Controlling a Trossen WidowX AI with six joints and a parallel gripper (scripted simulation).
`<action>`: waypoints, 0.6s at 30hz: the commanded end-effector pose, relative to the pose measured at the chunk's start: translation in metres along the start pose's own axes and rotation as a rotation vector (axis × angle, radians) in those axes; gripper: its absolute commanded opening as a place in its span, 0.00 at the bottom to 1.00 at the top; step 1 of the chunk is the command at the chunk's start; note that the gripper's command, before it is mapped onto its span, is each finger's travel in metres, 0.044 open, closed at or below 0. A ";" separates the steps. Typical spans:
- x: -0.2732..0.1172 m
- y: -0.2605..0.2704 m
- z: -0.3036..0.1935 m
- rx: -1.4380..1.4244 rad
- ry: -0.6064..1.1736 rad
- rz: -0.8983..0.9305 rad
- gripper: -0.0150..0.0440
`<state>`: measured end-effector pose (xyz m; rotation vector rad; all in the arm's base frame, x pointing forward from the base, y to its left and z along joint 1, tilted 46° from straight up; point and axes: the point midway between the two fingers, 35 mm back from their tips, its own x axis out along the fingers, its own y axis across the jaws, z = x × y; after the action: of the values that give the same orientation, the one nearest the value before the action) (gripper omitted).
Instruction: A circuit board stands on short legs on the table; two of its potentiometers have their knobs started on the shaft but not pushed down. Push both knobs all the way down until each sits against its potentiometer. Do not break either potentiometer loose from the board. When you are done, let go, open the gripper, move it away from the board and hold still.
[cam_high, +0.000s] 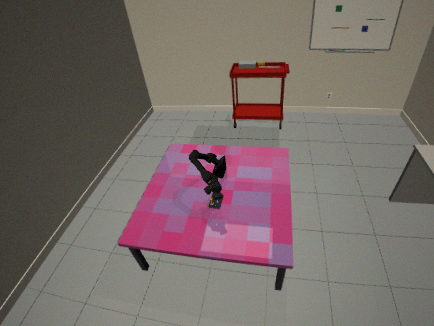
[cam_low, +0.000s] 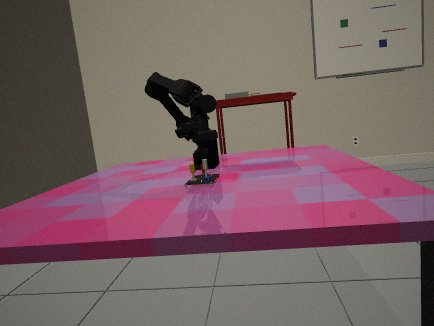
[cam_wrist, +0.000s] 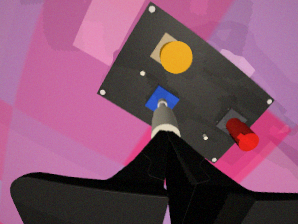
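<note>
The dark circuit board (cam_high: 214, 206) (cam_low: 195, 183) (cam_wrist: 185, 90) stands on short legs. In the wrist view a white-grey knob (cam_wrist: 165, 119) (cam_low: 205, 165) stands over the blue potentiometer (cam_wrist: 156, 98), with a thin bit of shaft showing below it. A yellow knob (cam_wrist: 176, 57) (cam_low: 192, 168) stands over the tan potentiometer (cam_wrist: 158, 48); the exterior view shows shaft below it. A red knob (cam_wrist: 242, 135) stands at the dark grey potentiometer (cam_wrist: 231, 118); its seating is unclear. My gripper (cam_wrist: 164, 137) (cam_low: 205, 158) is shut and empty, its tips at the white-grey knob's top; contact is unclear.
The board rests on the pink and purple patchwork table (cam_high: 165, 220) (cam_low: 270, 210). The arm reaches over from behind the board. Several pale screw heads dot the board. A red cart (cam_high: 258, 111) (cam_low: 257, 101) stands beyond the table, near the back wall.
</note>
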<state>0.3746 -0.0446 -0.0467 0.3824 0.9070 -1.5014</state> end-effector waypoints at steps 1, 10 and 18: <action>0.004 -0.001 -0.001 -0.009 -0.003 -0.006 0.25; 0.004 -0.001 -0.001 -0.009 -0.003 -0.006 0.25; 0.002 -0.001 -0.001 -0.009 -0.003 -0.006 0.25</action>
<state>0.3740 -0.0450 -0.0475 0.3782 0.9093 -1.5006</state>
